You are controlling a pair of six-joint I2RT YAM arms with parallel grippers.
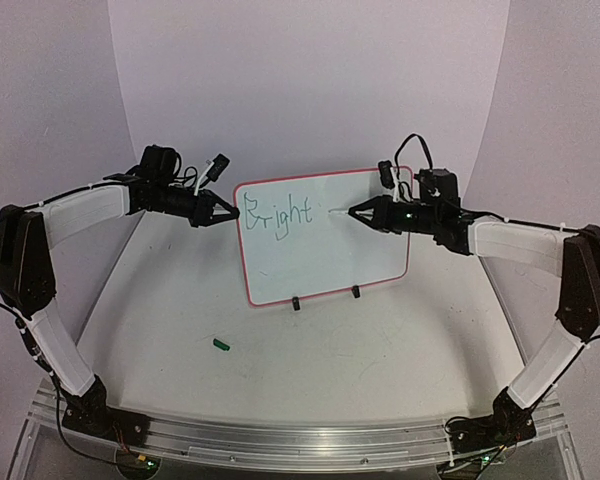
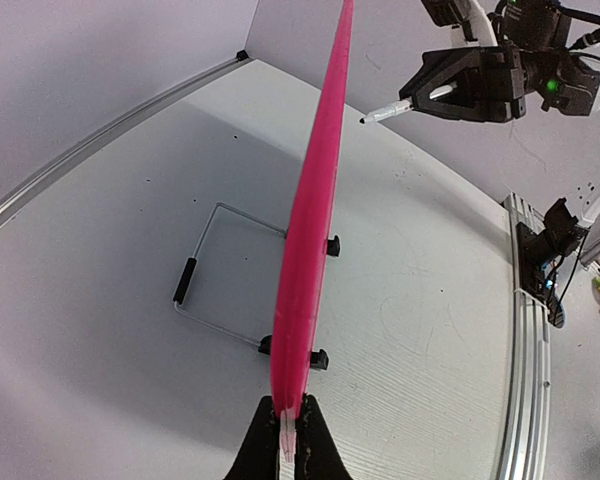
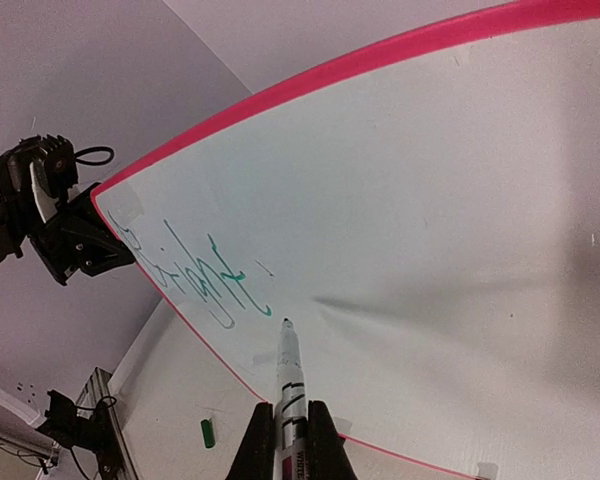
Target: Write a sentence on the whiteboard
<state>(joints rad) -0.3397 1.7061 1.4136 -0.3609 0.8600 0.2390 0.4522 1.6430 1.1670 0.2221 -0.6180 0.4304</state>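
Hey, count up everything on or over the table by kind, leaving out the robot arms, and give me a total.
whiteboard: 1
marker: 1
green cap: 1
wire stand: 1
Total: 4

Free room before the upright whiteboard (image 1: 330,250) (green cap (image 1: 220,344) nearby)
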